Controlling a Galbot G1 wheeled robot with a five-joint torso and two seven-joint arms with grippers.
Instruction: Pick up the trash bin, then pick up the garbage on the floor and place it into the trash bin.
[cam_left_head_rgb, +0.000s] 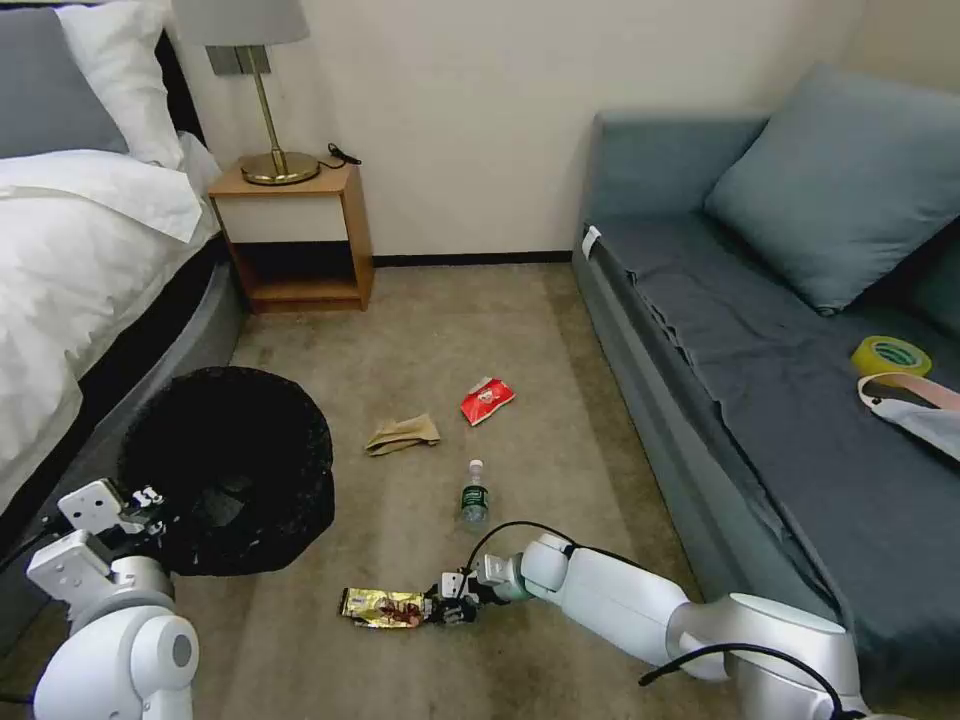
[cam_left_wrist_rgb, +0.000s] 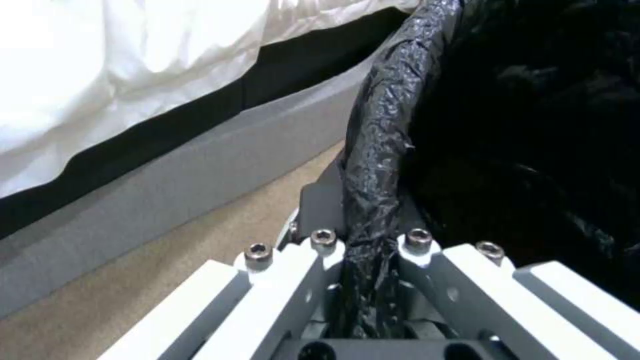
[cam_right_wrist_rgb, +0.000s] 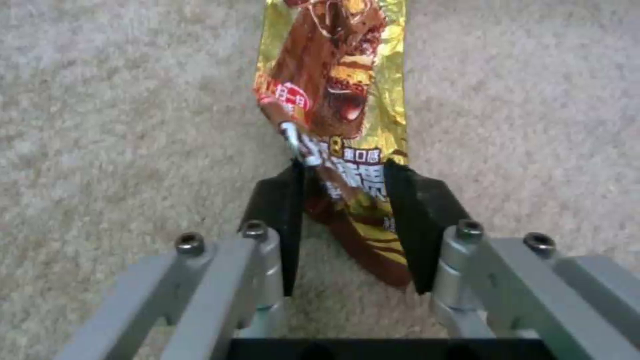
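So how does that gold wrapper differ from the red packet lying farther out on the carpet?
The gold wrapper is long, shiny gold and brown; the red packet is shorter, red and white. The gold wrapper sits between the right gripper's fingers, while the red packet lies untouched, farther from the robot, beyond the bottle. Both rest on the carpet.

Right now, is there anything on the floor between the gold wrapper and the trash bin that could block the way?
Nothing visible does. The gold wrapper lies between the right gripper's fingers, and only bare carpet separates it from the trash bin, whose rim the left gripper grips.
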